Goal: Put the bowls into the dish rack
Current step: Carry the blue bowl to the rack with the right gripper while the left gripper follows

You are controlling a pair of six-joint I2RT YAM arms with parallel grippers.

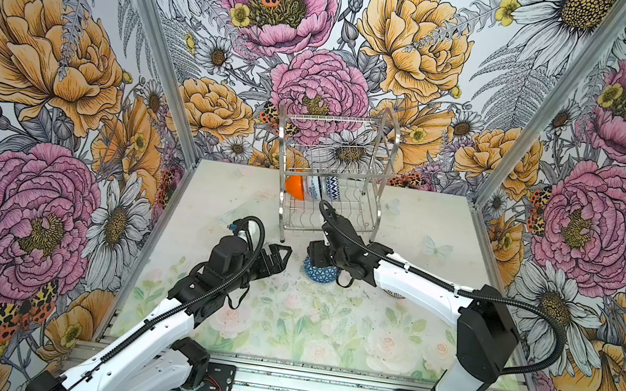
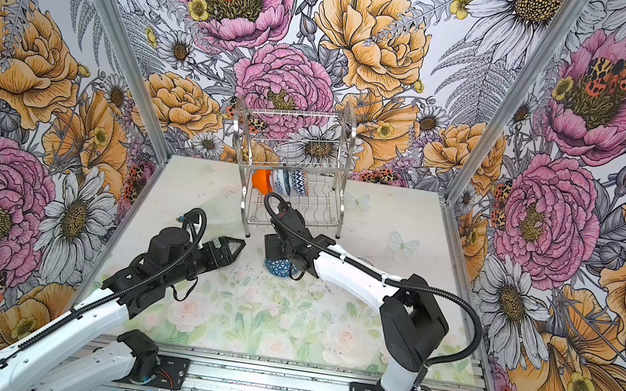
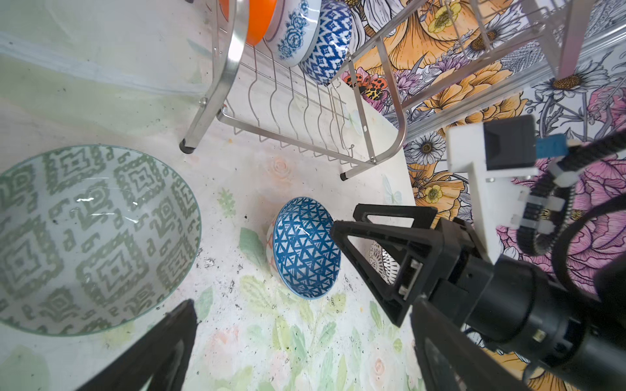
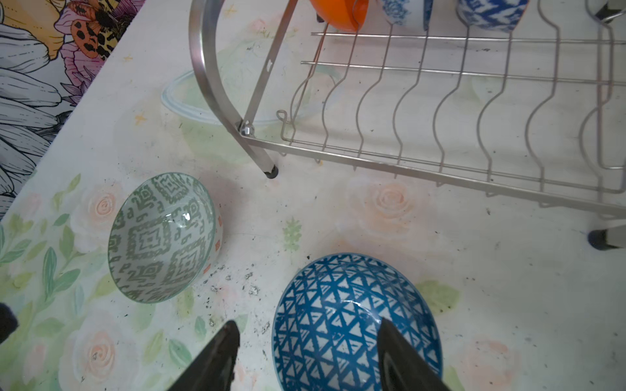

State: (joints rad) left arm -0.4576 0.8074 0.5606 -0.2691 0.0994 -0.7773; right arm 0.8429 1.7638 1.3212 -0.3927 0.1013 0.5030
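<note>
In both top views the right claw (image 1: pixel 317 252) hangs directly over a small blue-and-white triangle-patterned ceramic bowl (image 1: pixel 318 276) on the floral worktop (image 1: pixel 325 324). Both sit just on the near side of the two-tier silver wire dish rack (image 1: pixel 331 120), where three racked bowls (image 1: pixel 314 190) fill the lower tier's left end. The left claw (image 1: pixel 283 257), spread wide, sits just left (the right arm is plainly nearer).

Left wrist view: a grey-green patterned bowl (image 3: pixel 91 237) stands apart from the blue one.

Right wrist view: the right claw's parted fingers (image 4: pixel 216 355) are still above the blue bowl, gripping nothing.

left gripper (image 1: pixel 282 256) raised with jaws spread wide, right gripper (image 4: pixel 308 323) tipped downward, jaws apart
</note>
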